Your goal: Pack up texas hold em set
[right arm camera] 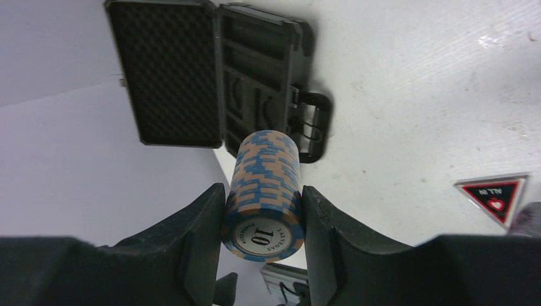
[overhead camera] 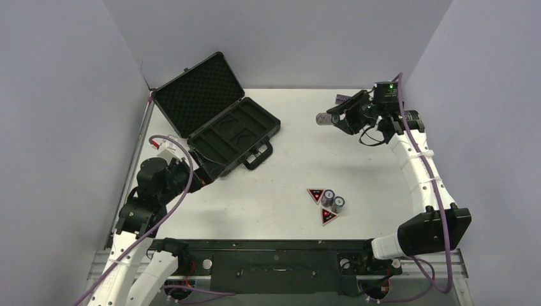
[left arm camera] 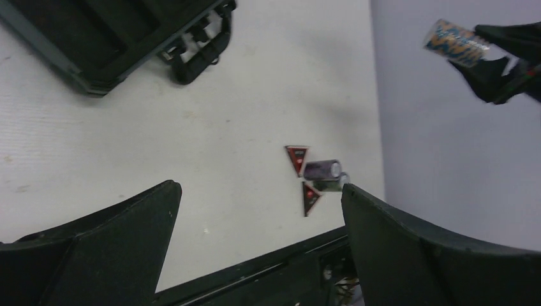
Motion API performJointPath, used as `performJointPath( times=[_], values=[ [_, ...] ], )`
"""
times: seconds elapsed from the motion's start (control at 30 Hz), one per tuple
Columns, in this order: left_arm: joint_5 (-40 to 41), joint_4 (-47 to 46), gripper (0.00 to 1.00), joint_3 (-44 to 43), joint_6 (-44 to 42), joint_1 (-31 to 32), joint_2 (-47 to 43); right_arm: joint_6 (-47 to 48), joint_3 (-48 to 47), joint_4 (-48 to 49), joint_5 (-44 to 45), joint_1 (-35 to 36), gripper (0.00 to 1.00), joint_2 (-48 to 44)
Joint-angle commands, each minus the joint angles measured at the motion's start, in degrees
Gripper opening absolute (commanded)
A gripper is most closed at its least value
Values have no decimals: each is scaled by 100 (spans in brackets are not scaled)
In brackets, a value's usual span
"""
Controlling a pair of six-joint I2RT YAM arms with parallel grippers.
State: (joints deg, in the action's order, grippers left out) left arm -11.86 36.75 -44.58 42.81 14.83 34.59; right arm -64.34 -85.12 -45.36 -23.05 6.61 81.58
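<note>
Between the clenched jaws of my right gripper (right arm camera: 263, 217), I am holding a chip stack (right arm camera: 266, 178), its long axis pointing level toward the open case (overhead camera: 233, 131), lying well off to the gripper's left, nearer my spread left gripper (left arm camera: 260, 188).

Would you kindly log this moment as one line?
right pincer: shut on chip stack, aloft; left pincer: open; briefcase: open; three stacks, two tokens: on table

We see the black case (overhead camera: 237, 132) open at far left, two grey stacks (overhead camera: 328, 198) sitting between red triangular tokens (overhead camera: 316, 194), and a blue-and-orange stack (right arm camera: 265, 191) held aloft.
</note>
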Motion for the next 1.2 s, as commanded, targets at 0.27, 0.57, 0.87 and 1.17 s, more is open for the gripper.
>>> performJointPath(
  times=[0.27, 0.57, 0.87, 1.17],
  values=[
    [-742, -3938, 96, 141, 3813, 19, 812, -1290, 406, 2507, -635, 40, 0, -795],
    [-802, -5066, 96, 75, 4441, 56, 1427, -1916, 603, 3811, -156, 756, 0, -637],
    [-527, -5188, 96, -318, 4650, 195, 2065, -2198, 383, 4436, 81, 1292, 0, -134],
    [277, -5218, 98, -914, 3814, 608, 2606, -2853, 260, 5532, -200, 1715, 0, 483]
  ],
)
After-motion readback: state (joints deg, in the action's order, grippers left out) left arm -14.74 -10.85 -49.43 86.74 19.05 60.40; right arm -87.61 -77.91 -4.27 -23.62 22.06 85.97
